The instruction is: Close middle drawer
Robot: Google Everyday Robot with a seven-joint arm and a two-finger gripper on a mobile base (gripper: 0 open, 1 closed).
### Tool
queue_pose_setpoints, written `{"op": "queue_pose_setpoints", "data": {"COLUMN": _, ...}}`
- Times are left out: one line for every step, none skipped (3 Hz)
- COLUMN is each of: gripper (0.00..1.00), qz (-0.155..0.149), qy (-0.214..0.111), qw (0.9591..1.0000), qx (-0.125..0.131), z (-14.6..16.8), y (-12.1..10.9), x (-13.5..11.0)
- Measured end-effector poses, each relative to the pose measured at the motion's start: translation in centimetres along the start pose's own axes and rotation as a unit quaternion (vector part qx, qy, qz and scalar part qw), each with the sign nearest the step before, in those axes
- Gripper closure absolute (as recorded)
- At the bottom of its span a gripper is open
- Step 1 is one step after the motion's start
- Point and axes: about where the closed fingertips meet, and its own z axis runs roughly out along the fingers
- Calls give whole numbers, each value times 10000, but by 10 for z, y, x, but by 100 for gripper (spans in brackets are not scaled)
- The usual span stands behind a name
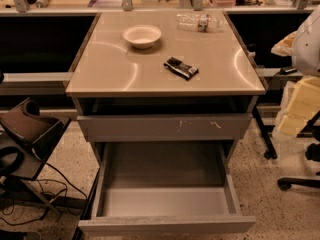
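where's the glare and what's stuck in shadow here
camera view: curved glare arcs on the tabletop; middle drawer lit at its front, shadowed toward the back; gap above the scratched drawer front nearly black; claw at the right edge, warm-lit beside the table.

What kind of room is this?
Probably an office or lab: a grey cabinet with its middle drawer pulled open, a rolling chair base, cables. The robot's gripper hangs at the right edge.

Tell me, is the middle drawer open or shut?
Shut: it's the middle drawer that is pulled far out, its bare grey inside showing. The gripper is in view.
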Motion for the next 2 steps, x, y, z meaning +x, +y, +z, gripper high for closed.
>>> {"op": "queue_pose_setpoints", "data": {"gripper": 0, "qz": -145, "qy": -324, "qw": 9993, "qx": 82, "z": 15, "y": 31, "x": -12}}
{"op": "queue_pose_setpoints", "data": {"gripper": 0, "qz": -184, "qy": -716, "qw": 9971, "qx": 156, "z": 49, "y": 73, "x": -27}}
